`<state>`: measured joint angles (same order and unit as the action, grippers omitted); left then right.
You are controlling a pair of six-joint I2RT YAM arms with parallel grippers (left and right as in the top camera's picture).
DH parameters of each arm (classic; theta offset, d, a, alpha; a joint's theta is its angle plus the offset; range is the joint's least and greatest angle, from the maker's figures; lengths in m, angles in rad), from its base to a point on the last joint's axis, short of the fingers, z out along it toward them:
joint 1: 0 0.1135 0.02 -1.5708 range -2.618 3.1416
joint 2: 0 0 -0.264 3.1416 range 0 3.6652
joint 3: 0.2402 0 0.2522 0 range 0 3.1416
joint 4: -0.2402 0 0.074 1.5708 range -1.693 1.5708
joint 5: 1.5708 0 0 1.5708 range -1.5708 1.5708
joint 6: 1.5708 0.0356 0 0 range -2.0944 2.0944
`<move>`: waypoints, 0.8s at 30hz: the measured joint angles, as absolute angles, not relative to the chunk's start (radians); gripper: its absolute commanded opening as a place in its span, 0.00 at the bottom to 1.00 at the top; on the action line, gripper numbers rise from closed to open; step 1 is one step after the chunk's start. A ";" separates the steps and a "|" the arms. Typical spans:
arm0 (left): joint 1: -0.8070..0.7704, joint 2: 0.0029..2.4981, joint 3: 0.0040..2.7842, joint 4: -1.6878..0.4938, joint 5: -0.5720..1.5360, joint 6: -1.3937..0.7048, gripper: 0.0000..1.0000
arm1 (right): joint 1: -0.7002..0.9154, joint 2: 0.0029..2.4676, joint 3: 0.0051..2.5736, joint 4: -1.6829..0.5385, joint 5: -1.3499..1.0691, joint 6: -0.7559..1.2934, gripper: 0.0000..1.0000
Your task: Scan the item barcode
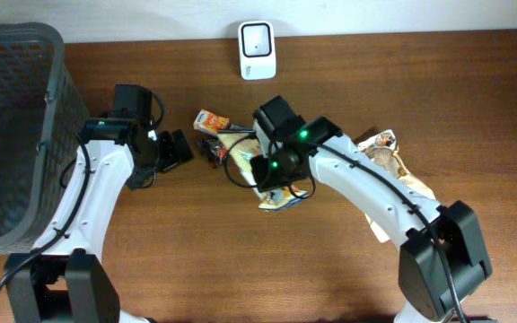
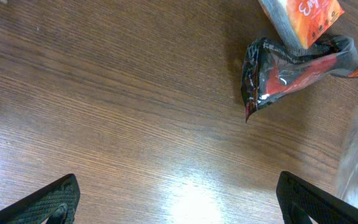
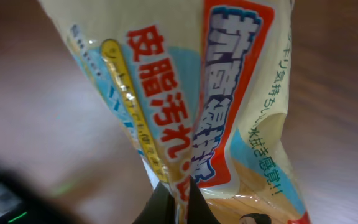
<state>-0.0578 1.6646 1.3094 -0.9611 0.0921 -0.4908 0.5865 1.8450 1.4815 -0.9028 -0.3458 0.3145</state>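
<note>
1. Dark mesh basket [image 1: 25,54] at the far left of the wood table [image 1: 240,269].
2. White scanner [image 1: 257,49] at the back edge.
3. Left gripper [image 1: 176,149] near the orange packet [image 1: 212,119], not touching it.
4. Right gripper [image 1: 273,184] on the pale yellow packet [image 1: 281,203]; crumpled snack bag [image 1: 391,157] beside its arm.

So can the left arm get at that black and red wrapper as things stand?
Probably yes. The left arm has its jaws open, and only bare table lies between them and the wrapper; the orange box sits on its far side.
</note>
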 measured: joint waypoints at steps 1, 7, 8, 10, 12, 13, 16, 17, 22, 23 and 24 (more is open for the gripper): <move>-0.058 1.665 1.309 -0.962 0.092 -0.491 0.99 | 0.577 1.845 1.483 -0.903 -0.418 0.314 0.04; -0.058 1.665 1.309 -0.962 0.092 -0.491 0.99 | 0.475 1.845 1.414 -0.883 -0.714 0.319 0.04; -0.058 1.665 1.309 -0.962 0.092 -0.491 0.99 | 0.455 1.845 1.390 -0.869 -0.755 0.319 0.04; -0.058 1.665 1.309 -0.962 0.092 -0.491 0.99 | 0.411 1.846 1.327 -0.828 -0.851 0.334 0.04; -0.058 1.665 1.309 -0.962 0.092 -0.491 0.99 | 0.379 1.846 1.272 -0.781 -0.900 0.356 0.04; -0.058 1.665 1.309 -0.961 0.092 -0.491 0.99 | 0.363 1.846 1.243 -0.768 -0.916 0.365 0.04; -0.058 1.665 1.309 -0.961 0.092 -0.491 0.99 | 0.310 1.846 1.175 -0.757 -0.916 0.385 0.13; -0.058 1.665 1.309 -0.962 0.092 -0.491 0.99 | 0.287 1.846 1.171 -0.762 -0.884 0.390 0.27; -0.058 1.665 1.309 -0.965 0.092 -0.491 0.99 | 0.179 1.846 1.175 -0.823 -0.691 0.393 0.52; -0.058 1.665 1.309 -0.966 0.092 -0.491 0.99 | 0.158 1.846 1.178 -0.849 -0.646 0.395 0.54; -0.058 1.665 1.309 -0.965 0.092 -0.491 0.99 | 0.142 1.846 1.190 -0.888 -0.606 0.384 0.54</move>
